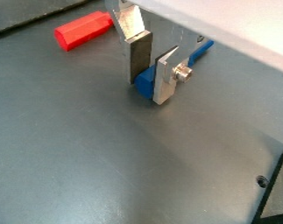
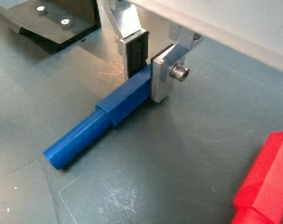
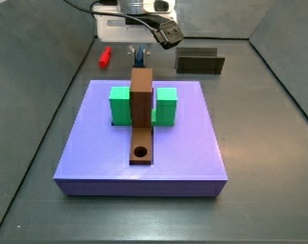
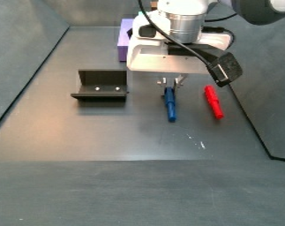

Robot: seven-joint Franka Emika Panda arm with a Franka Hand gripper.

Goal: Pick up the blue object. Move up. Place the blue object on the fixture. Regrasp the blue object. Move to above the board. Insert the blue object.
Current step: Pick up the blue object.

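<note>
Blue object (image 2: 99, 123) flat on floor, gripper (image 2: 148, 67) pinching its end, red peg (image 4: 212, 101) beside, apart.

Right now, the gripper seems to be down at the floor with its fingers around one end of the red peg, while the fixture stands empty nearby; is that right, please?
Not quite: the gripper has its fingers around one end of the blue object, not the red peg, as a wrist view shows. The red peg lies untouched beside it in a side view. The rest holds: the gripper is down at the floor and the fixture stands empty.
</note>
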